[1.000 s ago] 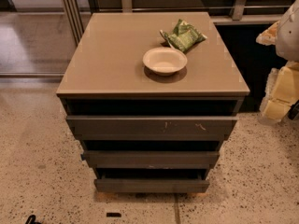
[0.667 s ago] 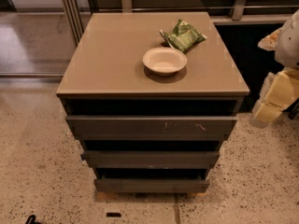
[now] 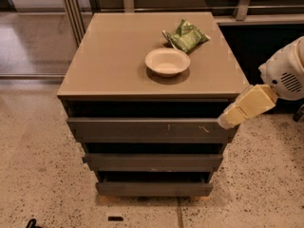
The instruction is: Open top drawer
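Note:
The top drawer [image 3: 142, 127] is the widest dark grey handleless front, just under the tan cabinet top, with small pale scuffs right of centre. It sits nearly flush, with a dark gap above it. My gripper [image 3: 229, 119] comes in from the right on a white arm; its pale yellow tip is at the drawer's upper right corner, at the level of the dark gap.
A tan cabinet top [image 3: 114, 56] carries a white bowl [image 3: 167, 61] and a green snack bag [image 3: 186, 36]. Two narrower grey drawer fronts [image 3: 153, 161] lie below the top drawer. Speckled floor surrounds the cabinet; a glass partition and rails stand behind.
My gripper has moved left and slightly down, from beside the cabinet's right side to the top drawer's right corner. The drawer has not moved.

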You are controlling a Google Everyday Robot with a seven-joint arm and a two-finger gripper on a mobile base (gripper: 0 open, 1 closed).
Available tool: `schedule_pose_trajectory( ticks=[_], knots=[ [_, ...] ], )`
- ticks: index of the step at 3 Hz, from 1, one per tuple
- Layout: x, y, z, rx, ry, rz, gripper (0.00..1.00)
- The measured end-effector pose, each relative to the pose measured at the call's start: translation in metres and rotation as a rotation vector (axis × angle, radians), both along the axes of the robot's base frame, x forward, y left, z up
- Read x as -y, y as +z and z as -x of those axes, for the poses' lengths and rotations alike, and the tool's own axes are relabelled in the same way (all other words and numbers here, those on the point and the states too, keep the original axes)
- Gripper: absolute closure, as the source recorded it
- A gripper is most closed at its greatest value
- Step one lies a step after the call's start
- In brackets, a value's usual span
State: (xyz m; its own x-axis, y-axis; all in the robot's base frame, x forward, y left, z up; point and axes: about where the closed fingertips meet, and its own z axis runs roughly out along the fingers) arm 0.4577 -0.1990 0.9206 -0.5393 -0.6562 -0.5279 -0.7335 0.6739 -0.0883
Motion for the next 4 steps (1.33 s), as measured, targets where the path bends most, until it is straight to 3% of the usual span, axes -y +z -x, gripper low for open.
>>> schedule_pose_trajectory(
  ticks=[1, 2, 4],
  knots=[
    [-0.0007, 0.0013, -0.0025, 0.008, -0.015, -0.008, 0.19],
    [-0.0007, 0.0014, -0.0024, 0.008, -0.015, -0.008, 0.5],
    [-0.0033, -0.0025, -0.0025, 0.031, -0.025, -0.027, 0.97]
  ],
)
